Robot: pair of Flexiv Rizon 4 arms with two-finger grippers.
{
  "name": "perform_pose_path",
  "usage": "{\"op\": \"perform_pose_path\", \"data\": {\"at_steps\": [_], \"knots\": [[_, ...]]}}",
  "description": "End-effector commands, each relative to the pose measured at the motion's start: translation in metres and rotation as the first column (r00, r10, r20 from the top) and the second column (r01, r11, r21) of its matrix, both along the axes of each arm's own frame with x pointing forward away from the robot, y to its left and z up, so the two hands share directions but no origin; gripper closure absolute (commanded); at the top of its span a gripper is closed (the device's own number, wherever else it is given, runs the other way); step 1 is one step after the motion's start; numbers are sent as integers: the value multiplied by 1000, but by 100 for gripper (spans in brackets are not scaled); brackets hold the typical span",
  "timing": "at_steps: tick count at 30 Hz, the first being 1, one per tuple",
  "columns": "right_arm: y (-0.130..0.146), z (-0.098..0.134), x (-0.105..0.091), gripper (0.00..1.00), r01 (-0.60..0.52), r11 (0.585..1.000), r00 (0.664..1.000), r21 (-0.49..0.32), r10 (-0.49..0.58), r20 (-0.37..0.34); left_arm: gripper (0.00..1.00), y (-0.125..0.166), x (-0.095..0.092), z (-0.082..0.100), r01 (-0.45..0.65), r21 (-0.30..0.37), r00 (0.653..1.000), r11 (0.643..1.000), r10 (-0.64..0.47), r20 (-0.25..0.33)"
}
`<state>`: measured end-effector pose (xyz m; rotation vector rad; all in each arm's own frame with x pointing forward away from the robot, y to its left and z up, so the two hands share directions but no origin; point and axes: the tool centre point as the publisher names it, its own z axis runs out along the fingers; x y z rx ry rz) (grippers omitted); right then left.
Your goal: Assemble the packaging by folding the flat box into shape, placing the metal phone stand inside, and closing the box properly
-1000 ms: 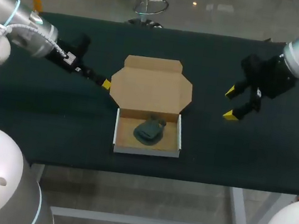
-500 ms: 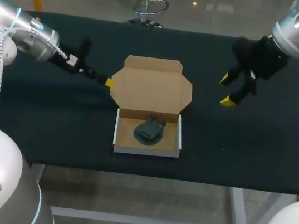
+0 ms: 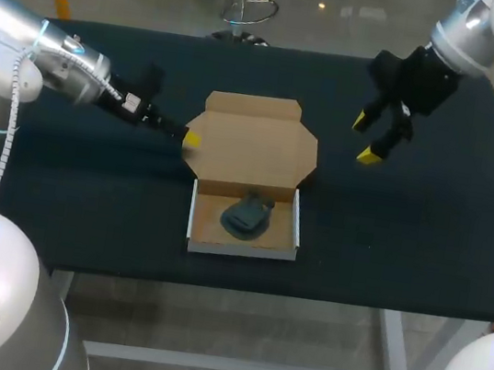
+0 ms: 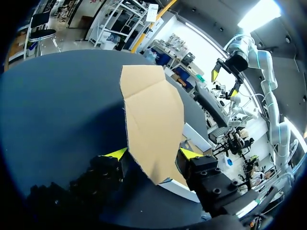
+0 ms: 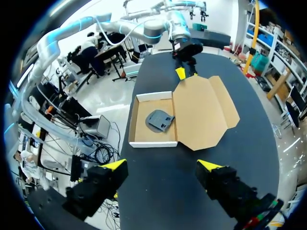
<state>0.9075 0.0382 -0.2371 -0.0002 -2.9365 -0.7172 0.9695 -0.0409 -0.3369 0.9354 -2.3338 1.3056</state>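
- A carton is taking shape on the bench (image 3: pixel 407 237): the box (image 3: pixel 240 249) is sitting with its walls folded up and its lid (image 3: pixel 251 144) lying flat open behind it.
- The metal phone stand (image 3: pixel 247 216) is resting inside the box, on its floor, near the middle.
- The left gripper (image 3: pixel 192 138) is sitting at the lid's left side flap, jaws apart and straddling the flap's corner. Whether either tip is touching the card cannot be told.
- The right gripper (image 3: pixel 366 138) is hovering empty with jaws spread, off the lid's right rear corner and well apart from the box.
- Closing the lid is looking like the step in hand, with folding and loading apparently done.
- Three risks are showing:
  - A one-sided lift may be skewing the lid or dragging the light box across the bench, since nothing is holding it down.
  - The side flaps may be catching outside the walls instead of tucking in.
  - The stand, if rising above the walls, may be keeping the lid from seating.
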Motion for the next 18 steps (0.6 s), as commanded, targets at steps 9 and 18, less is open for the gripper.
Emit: {"op": "perform_pose_path", "data": {"at_steps": [9, 18], "knots": [[7, 3, 12, 0, -76, 997, 993, -12, 75, -89, 45, -21, 0, -3, 28, -33, 1000, 999, -28, -2], [5, 3, 12, 0, -82, 997, 992, -9, 80, -96, 58, -27, 0, 0, 38, -74, 999, 997, -36, 29]]}}
